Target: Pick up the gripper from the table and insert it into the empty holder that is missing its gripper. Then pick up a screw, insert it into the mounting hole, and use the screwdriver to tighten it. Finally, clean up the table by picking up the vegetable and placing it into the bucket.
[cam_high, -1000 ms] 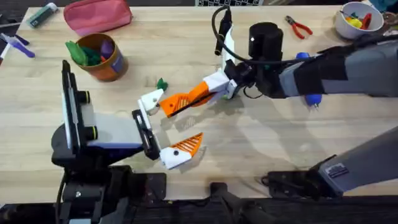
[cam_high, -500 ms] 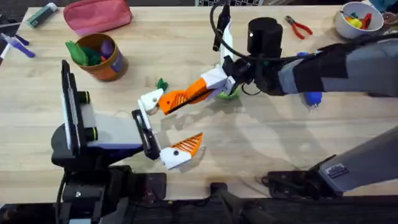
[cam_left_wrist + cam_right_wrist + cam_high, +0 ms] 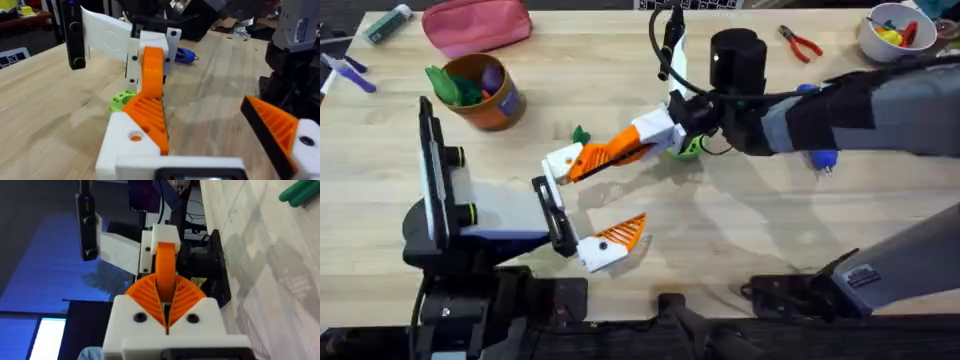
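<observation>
Orange gripper is pinched in my right pincer, its nose at the empty holder on my left pincer, mid-worktop. Left pincer is spread wide. Approx. plan: hold left arm rigid, align w/ slot axis, push slow & straight, no twist, till flush.

bucket at the table's far left, pouch behind it, vegetable right of the bucket, disc mid-table, screwdriver right, pliers and bowl far right
</observation>
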{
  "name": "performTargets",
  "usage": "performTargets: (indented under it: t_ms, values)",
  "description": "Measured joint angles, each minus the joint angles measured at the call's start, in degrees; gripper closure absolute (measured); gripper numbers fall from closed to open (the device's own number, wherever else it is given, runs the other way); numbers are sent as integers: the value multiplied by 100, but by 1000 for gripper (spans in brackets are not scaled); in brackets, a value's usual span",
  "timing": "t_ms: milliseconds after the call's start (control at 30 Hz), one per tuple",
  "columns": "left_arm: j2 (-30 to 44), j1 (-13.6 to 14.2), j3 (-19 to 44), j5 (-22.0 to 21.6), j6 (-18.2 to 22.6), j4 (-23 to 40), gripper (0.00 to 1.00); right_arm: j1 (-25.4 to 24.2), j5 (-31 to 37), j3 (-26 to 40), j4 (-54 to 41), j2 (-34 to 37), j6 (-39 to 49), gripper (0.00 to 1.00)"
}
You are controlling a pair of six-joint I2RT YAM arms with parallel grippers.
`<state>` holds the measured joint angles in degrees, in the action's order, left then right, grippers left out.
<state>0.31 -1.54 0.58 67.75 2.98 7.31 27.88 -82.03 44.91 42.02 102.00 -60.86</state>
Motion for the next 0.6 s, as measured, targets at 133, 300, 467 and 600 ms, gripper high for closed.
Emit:
performTargets:
  t_ms: [133, 300, 467, 600]
  values:
    - [-2, 0, 0, 0, -4, 0, 15, 26, 128, 7, 8, 0, -11, 992]
    - [0, 0, 0, -3, -22, 0, 15, 109, 233, 17, 22, -2, -47, 992]
    - [0, 0, 0, -2, -32, 0, 15, 215, 339, 32, 35, -2, -72, 992]
    - [0, -11, 0, -11, -42, 0, 15, 227, 383, 37, 39, -2, -90, 992]
